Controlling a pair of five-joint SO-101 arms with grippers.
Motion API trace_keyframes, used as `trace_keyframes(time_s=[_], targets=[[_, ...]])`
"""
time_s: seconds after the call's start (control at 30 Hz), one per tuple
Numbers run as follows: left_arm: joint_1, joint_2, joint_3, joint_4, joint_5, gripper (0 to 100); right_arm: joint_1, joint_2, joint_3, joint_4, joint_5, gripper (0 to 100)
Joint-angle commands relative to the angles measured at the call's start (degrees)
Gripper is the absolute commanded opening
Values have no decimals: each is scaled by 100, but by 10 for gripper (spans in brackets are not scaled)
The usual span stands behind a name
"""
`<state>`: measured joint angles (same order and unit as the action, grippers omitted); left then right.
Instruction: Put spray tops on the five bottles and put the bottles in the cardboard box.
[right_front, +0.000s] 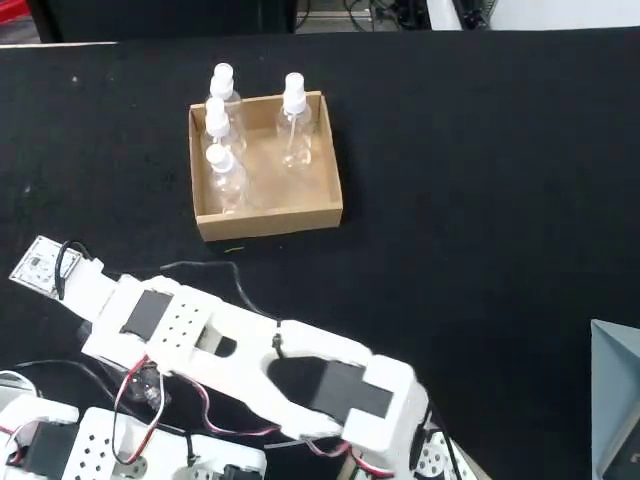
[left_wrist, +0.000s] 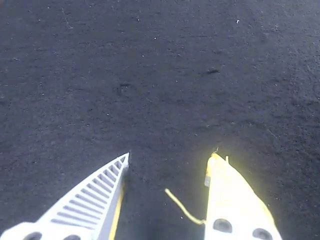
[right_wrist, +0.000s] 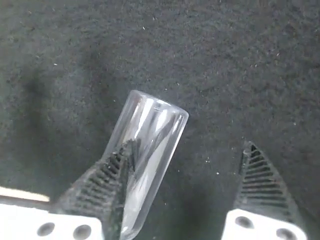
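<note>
A clear plastic bottle (right_wrist: 150, 132) lies on the black table, its flat base pointing away from the camera and its neck end hidden. My right gripper (right_wrist: 189, 147) is open above it, and one black finger (right_wrist: 112, 175) is over the bottle while the other stands well apart. The left gripper (left_wrist: 170, 160) is open over bare black cloth, nothing between its white and yellow fingers. The cardboard box (right_front: 270, 215) sits at mid table, farther out than the arms. Several bottles with white spray tops (right_front: 226, 178) stand upright in it. An arm (right_front: 250, 370) stretches across the near edge.
A grey object (right_front: 618, 400) sits at the right edge. Black cloth (right_front: 480, 200) covers the table around the box. Servo bases and wires (right_front: 90, 440) crowd the near left corner.
</note>
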<state>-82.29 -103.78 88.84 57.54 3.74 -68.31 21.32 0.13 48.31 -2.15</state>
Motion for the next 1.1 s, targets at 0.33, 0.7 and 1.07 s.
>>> trace_keyframes(time_s=[0.33,0.7,1.07], targets=[[-75,-79,-92,-18,-9,236,-132,655,-831,237,79,273],[-75,-79,-92,-18,-9,236,-114,664,-1367,1424,79,273],[-75,-79,-92,-18,-9,236,-114,796,-1666,1969,35,273]])
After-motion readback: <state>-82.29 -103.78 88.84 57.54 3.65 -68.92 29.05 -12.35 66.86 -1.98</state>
